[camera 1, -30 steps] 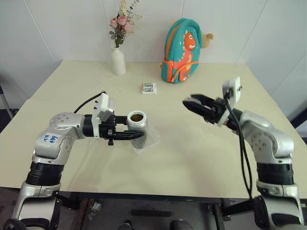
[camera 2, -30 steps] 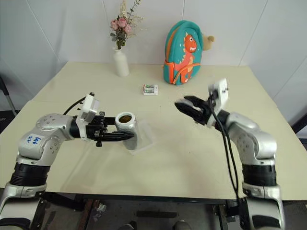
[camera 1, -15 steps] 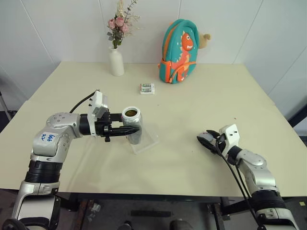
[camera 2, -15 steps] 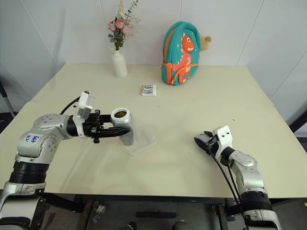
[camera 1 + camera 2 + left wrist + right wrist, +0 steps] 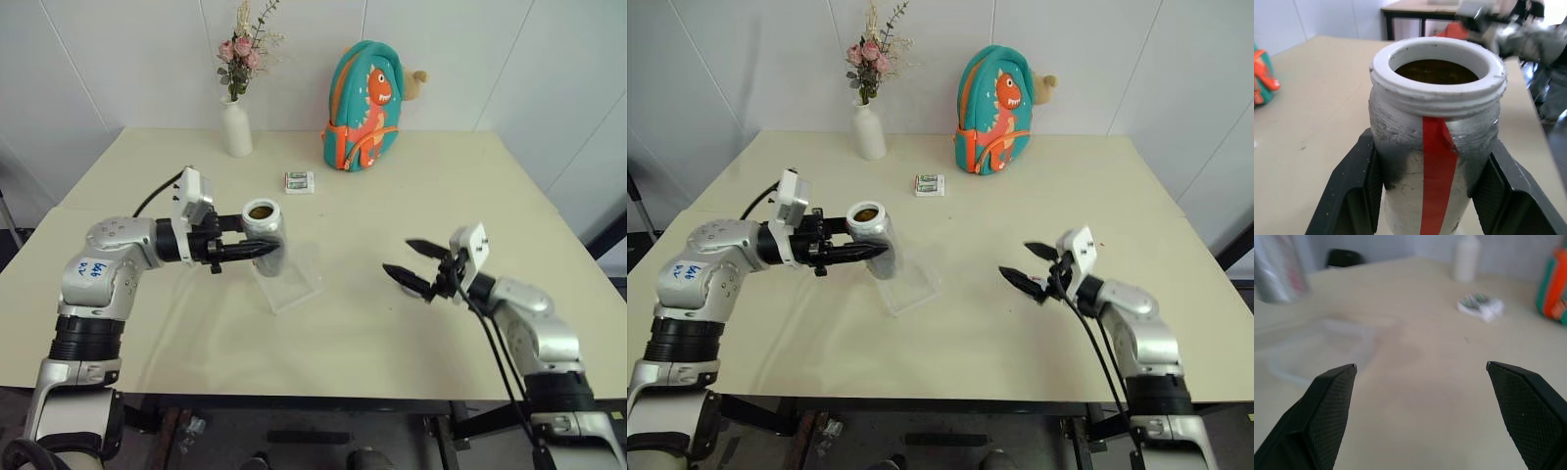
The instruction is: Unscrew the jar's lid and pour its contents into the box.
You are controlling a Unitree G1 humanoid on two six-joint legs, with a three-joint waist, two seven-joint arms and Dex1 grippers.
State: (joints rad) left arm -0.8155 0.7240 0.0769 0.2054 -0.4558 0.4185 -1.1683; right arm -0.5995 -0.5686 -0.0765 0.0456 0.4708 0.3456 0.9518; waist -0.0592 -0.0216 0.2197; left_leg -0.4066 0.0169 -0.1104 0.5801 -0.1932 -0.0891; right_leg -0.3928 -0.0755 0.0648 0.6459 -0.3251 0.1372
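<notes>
One jar (image 5: 265,235) is held clear of the table (image 5: 411,196), tilted, its open mouth turned up and toward the left arm; no cap is seen on it. A white rim, a grey-smudged wall and one red stripe are seen in the left wrist view, with brown contents (image 5: 1436,71) in the bottom; single pieces cannot be counted.

The jar is clamped between the two black fingers (image 5: 1354,196) of the left hand (image 5: 257,251), one on each side of its body.

One clear plastic box (image 5: 291,283) lies on the table directly below and just in front of the jar, apart from it. Nothing can be made out inside it.

The right hand (image 5: 412,264) is held above the table, well apart from jar and box, pointing toward them. Its two fingers (image 5: 1327,406) are spread wide, with nothing between them.

The lid cannot be found in the views.

Farther back on the table, counted:
- one small white-and-green packet (image 5: 299,181), behind the jar;
- one white vase (image 5: 235,127) with pink flowers, at the far left by the wall;
- one teal backpack (image 5: 367,93) with an orange dinosaur, upright against the wall, to the right of the vase.
</notes>
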